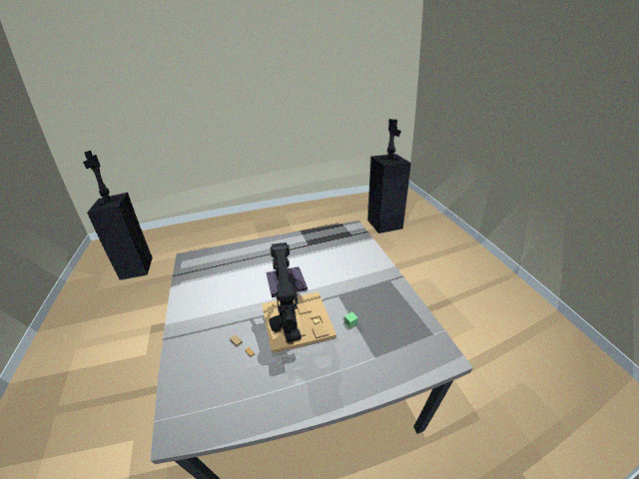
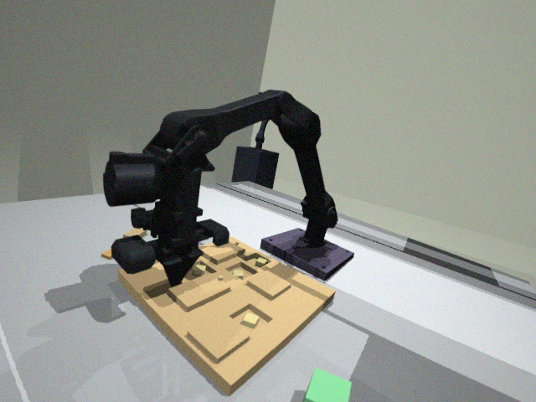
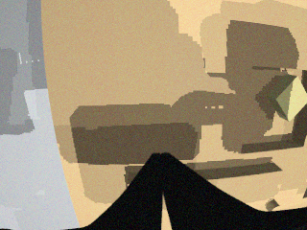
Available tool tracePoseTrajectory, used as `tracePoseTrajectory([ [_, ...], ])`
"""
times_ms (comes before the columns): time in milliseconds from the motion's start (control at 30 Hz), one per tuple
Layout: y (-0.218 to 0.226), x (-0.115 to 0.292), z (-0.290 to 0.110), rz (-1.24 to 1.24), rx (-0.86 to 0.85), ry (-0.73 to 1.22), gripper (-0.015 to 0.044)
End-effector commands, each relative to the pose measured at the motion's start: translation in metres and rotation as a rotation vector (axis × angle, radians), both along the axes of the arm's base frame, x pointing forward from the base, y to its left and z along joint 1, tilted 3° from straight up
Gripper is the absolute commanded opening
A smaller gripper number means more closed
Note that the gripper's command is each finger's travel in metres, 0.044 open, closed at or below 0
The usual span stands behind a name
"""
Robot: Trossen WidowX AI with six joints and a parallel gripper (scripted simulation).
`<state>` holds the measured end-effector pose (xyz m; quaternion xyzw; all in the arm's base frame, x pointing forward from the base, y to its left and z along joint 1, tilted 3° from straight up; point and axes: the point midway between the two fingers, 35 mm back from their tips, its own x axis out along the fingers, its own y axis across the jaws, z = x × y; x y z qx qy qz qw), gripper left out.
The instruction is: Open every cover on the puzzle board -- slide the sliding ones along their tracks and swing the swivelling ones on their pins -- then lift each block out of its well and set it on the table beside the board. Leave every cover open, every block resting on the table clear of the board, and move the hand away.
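Note:
The wooden puzzle board [image 1: 326, 325] [image 2: 298, 305] [image 3: 115, 53] lies on the table. My gripper [image 2: 174, 283] [image 3: 160, 160] is shut and empty, its tips low over the board at one end of a raised cover [image 2: 202, 295]. My gripper's shadow lies beside this cover; the open well near it holds a yellow block. Other covers include a flat one [image 2: 268, 284] and one near the front corner [image 2: 218, 342]. Several wells show yellow blocks, one near the front [image 2: 250, 319], others farther back [image 2: 238, 273] [image 2: 260, 261] and beside the gripper [image 2: 199, 269]. The arm hides part of the board.
A green cube [image 1: 350, 319] [image 2: 328, 385] stands on the table right of the board in the top view. Two small tan pieces [image 1: 236, 340] [image 1: 250, 351] lie left of it. The arm's dark base plate [image 1: 301, 279] [image 2: 281, 249] is behind the board.

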<state>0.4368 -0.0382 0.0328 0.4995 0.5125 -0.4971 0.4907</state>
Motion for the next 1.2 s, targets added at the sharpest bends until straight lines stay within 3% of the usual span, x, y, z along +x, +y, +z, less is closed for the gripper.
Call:
tracePoseTrajectory([
  [0, 0.001, 0.002, 0.006, -0.007, 0.004, -0.007, 0.0],
  [1033, 0.001, 0.003, 0.047, -0.007, 0.004, -0.007, 0.0],
  [1167, 0.001, -0.008, 0.048, 0.109, 0.002, -0.004, 0.0],
])
